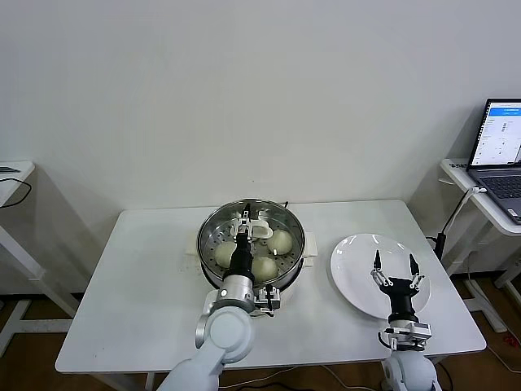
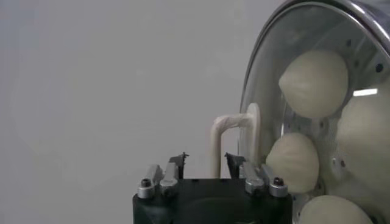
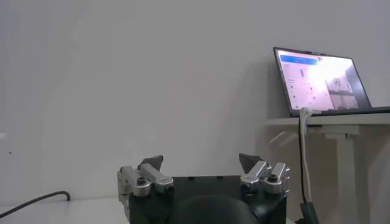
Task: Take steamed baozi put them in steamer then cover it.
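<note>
Left gripper, fingers spread either side of the handle of the lid, which rests on the steamer at table centre; buns inside. Right gripper, fingers spread, above the white plate.

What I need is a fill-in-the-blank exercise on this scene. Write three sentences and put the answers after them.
1. The glass cover lies closed on the ___, with the baozi under it.
2. The left gripper stands open around the cover's cream-white ___.
3. The right gripper hangs open over the bare white ___.

Missing words: steamer; handle; plate.
</note>
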